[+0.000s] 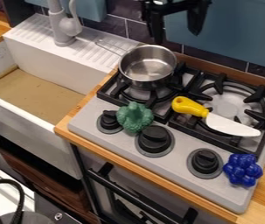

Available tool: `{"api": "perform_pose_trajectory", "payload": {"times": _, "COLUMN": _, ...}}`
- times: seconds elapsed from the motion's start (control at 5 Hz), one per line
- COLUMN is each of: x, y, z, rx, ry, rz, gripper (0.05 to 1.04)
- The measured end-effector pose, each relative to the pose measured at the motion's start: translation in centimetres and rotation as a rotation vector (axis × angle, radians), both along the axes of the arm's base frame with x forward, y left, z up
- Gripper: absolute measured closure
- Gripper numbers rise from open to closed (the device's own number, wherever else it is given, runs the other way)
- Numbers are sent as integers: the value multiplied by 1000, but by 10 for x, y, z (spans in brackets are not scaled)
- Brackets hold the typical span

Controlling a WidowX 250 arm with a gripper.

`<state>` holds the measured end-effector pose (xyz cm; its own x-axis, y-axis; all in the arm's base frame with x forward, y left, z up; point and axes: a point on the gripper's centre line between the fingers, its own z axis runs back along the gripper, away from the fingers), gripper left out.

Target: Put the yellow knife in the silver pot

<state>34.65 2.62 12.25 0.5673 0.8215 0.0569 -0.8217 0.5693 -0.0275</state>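
Observation:
My gripper (178, 30) hangs at the top edge, above and behind the stove, with its two fingers apart and nothing between them. Below it, slightly left, the silver pot (148, 70) stands on the left burner grate, its wire handle pointing to the upper left and its inside bare. The knife with a yellow handle (189, 106) and a white blade (232, 125) lies across the front of the right burner grate, handle toward the pot, blade toward the lower right. Pot and knife are apart.
A green broccoli toy (135, 117) sits by the left knobs, and a blue grape-like toy (242, 169) at the stove's front right corner. Black knobs (154, 139) line the front. Left of the stove is a white sink (47, 61) with a grey faucet (60, 26).

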Motion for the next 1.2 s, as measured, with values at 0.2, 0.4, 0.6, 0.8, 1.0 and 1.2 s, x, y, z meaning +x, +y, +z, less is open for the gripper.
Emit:
{"api": "perform_pose_trajectory", "payload": {"times": 0.2, "x": -12, "y": -1, "z": -22, "rx": 7, "ry": 28, "rz": 43, "gripper": 85}}
{"api": "perform_pose_trajectory", "payload": {"times": 0.4, "x": -17, "y": -13, "z": -33, "rx": 15, "ry": 5, "rz": 129, "gripper": 85}}
{"api": "perform_pose_trajectory", "payload": {"times": 0.6, "x": -29, "y": -25, "z": -52, "rx": 33, "ry": -39, "rz": 244, "gripper": 85}}
{"api": "perform_pose_trajectory", "payload": {"times": 0.8, "x": -33, "y": -36, "z": -61, "rx": 16, "ry": -136, "rz": 360, "gripper": 85}}
{"api": "perform_pose_trajectory", "payload": {"times": 1.0, "x": -30, "y": -40, "z": -66, "rx": 1, "ry": -189, "rz": 448, "gripper": 85}}
{"api": "perform_pose_trajectory", "payload": {"times": 1.2, "x": -29, "y": -43, "z": -71, "rx": -5, "ry": -190, "rz": 501, "gripper": 85}}
